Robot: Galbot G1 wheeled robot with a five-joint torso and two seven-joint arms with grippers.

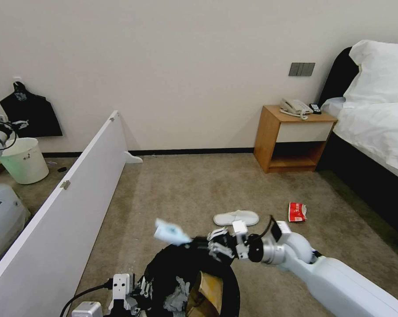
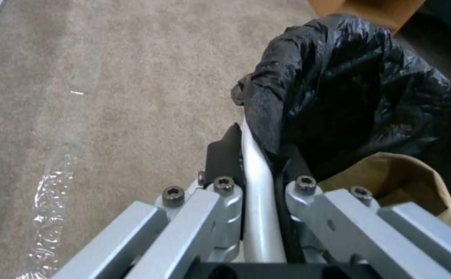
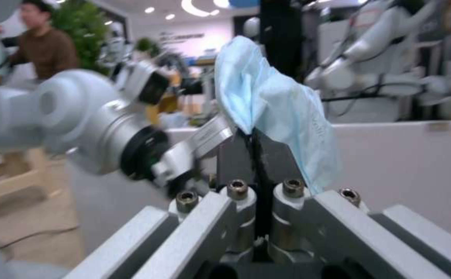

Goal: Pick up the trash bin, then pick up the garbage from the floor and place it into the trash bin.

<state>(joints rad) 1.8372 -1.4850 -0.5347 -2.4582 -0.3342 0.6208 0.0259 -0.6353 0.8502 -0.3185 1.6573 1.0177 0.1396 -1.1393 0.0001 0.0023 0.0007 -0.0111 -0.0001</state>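
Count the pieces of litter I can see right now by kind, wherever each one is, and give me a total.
Mask: 1, pale blue mask pinched in the right gripper over the trash bin
Cardboard piece: 1, brown cardboard already in the bin
Slipper: 1, white slipper on the carpet
Snack packet: 1, red packet on the carpet
Total: 4

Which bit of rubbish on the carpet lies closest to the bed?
The red snack packet; it lies on the bed's side of the flat white slipper, which sits nearer the middle of the carpet.

Beige carpet (image 1: 186,189) under a plain cream wall (image 1: 186,53); wooden nightstand (image 1: 293,136) at two o'clock, white bed (image 1: 379,114) at three.
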